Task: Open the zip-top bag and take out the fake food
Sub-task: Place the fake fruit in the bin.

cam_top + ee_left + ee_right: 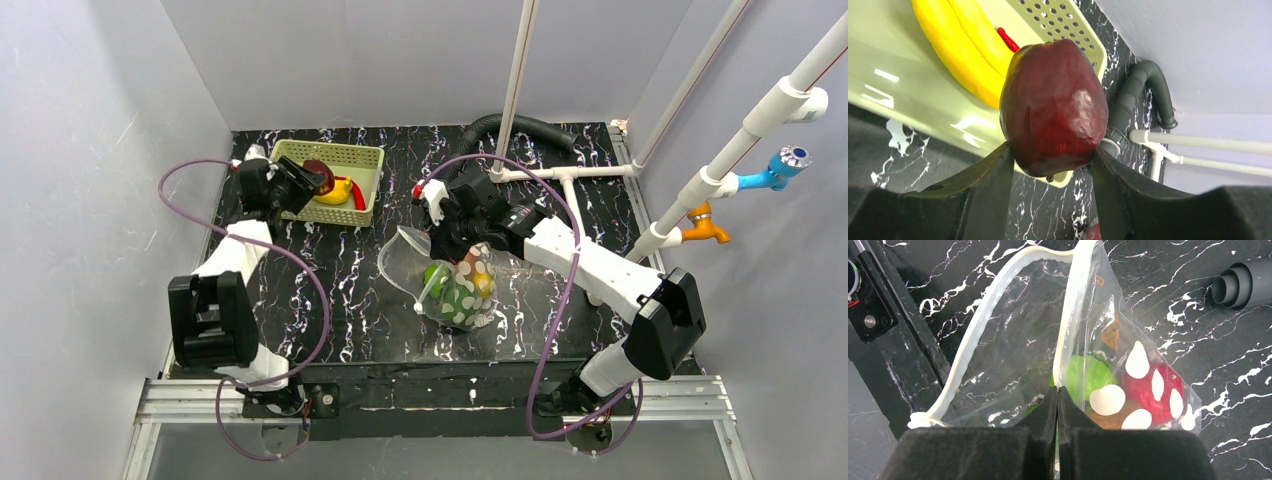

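My left gripper (1050,155) is shut on a dark red apple (1053,107), holding it above the near rim of the pale green basket (908,95). A yellow banana (960,45) and a red chili (1008,39) lie in that basket. From above, the left gripper (305,182) and apple (318,172) hover over the basket (365,155) at the back left. The zip-top bag (1018,340) stands mid-table with its mouth gaping. My right gripper (1057,390) is shut on one plastic wall of it. Green (1088,377), red (1148,390) and brown (1108,420) fake food sits inside the bag (455,285).
A grey corrugated hose (520,125) and white pipes (560,180) run along the back right of the black marbled table. A small red and white part sits on the right arm. Grey walls close in the left, back and right sides.
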Available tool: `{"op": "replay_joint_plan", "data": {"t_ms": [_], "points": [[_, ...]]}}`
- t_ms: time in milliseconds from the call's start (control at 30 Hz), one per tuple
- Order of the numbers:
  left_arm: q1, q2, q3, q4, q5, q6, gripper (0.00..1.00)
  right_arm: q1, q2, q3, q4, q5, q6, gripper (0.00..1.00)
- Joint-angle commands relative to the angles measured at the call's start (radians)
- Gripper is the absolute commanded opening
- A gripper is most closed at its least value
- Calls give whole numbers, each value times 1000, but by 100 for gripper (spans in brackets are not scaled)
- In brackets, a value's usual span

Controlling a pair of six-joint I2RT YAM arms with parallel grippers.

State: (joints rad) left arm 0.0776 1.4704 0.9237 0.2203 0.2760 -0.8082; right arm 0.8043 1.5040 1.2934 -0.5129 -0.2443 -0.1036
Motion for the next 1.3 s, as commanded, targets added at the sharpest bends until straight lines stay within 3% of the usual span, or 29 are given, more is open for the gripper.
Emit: {"op": "replay_joint_plan", "data": {"t_ms": [0, 133, 267, 400, 667, 833, 1133, 1267], "points": [[9, 88, 141, -175, -38, -2, 0, -6, -29, -2, 25, -15, 5, 1], [10, 181, 256, -312, -69, -1, 0, -6, -28, -2, 25, -11, 5, 1], [9, 220, 310, -353, -78, 10, 0, -6, -25, 0, 24, -10, 4, 1], [9, 238, 331, -366, -69, 18, 6, -6, -20, 0, 24, -12, 4, 1], [10, 245, 339, -373, -49, 23, 47, -6, -22, -5, 24, -15, 4, 1], [9, 222, 328, -347, -15, 28, 65, -6, -31, -11, 25, -22, 2, 1], [10, 47, 202, -255, 69, 93, 94, -8, -60, -28, 20, -57, -18, 1], [11, -75, 73, -176, 125, 108, 98, -13, -89, -50, 17, -108, -31, 1]]}}
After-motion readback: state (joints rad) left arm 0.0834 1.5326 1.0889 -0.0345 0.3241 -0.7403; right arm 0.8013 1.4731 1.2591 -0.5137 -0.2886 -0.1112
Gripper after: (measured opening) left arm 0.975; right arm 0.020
